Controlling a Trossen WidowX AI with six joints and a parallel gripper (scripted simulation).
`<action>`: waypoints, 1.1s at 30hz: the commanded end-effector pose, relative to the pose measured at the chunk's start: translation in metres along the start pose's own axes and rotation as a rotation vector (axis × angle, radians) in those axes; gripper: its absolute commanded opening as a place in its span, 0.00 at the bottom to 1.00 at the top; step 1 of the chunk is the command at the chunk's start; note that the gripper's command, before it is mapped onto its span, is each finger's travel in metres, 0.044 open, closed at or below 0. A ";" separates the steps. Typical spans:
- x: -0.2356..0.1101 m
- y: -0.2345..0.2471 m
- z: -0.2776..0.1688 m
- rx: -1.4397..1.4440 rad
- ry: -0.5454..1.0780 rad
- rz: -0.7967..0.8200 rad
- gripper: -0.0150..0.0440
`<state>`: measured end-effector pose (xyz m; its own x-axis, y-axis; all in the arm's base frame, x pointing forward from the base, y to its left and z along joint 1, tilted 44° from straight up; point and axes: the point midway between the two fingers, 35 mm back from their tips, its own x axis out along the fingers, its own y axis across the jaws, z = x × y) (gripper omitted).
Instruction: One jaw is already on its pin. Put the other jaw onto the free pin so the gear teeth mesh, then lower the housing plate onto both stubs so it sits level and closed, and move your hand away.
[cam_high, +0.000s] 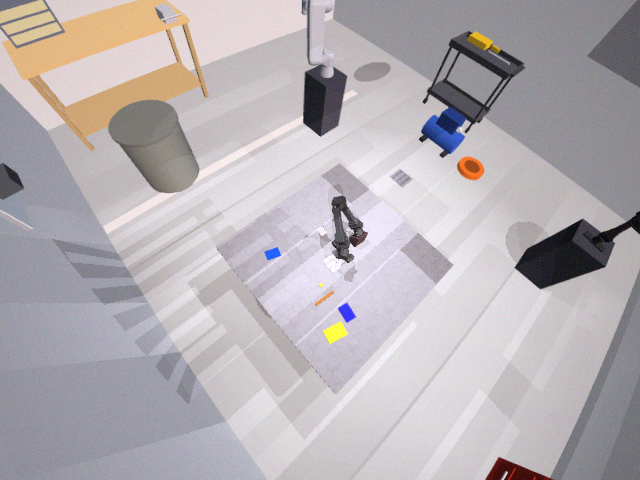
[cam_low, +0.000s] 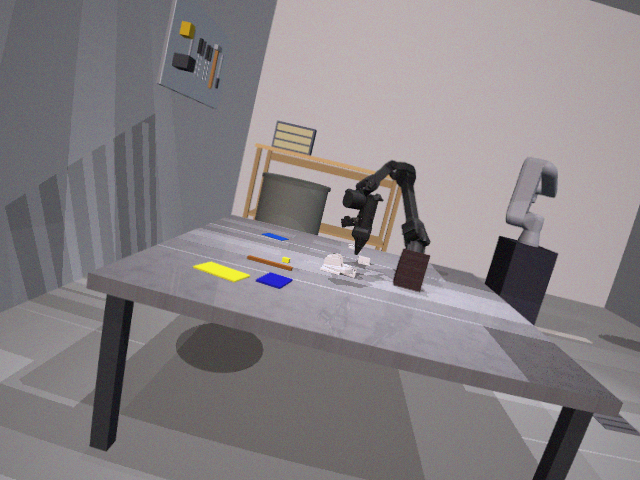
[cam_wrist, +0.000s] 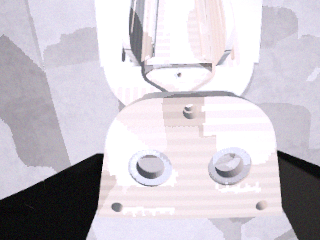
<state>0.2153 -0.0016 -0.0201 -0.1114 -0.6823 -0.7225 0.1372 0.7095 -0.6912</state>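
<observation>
My gripper points down over the table beside the white gear-jaw assembly. It is shut on the white housing plate, one black finger at each side edge. The plate has two large ringed holes; a round grey shape shows inside each, but I cannot tell whether the plate rests down on the stubs. Above it in the wrist view lie the two jaws, side by side inside the rounded white base. The tooth mesh and pins are not clear.
A small white piece lies behind the assembly. A yellow cube, an orange bar, blue pads and a yellow pad lie on the table.
</observation>
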 end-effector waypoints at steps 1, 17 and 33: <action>0.000 0.001 -0.001 0.005 0.004 0.004 0.85; 0.021 0.002 0.001 0.003 0.003 0.005 0.85; 0.047 0.001 0.000 0.002 0.003 0.004 0.85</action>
<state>0.2142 -0.0273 -0.0512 -0.1100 -0.6728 -0.7316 0.1520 0.7160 -0.6813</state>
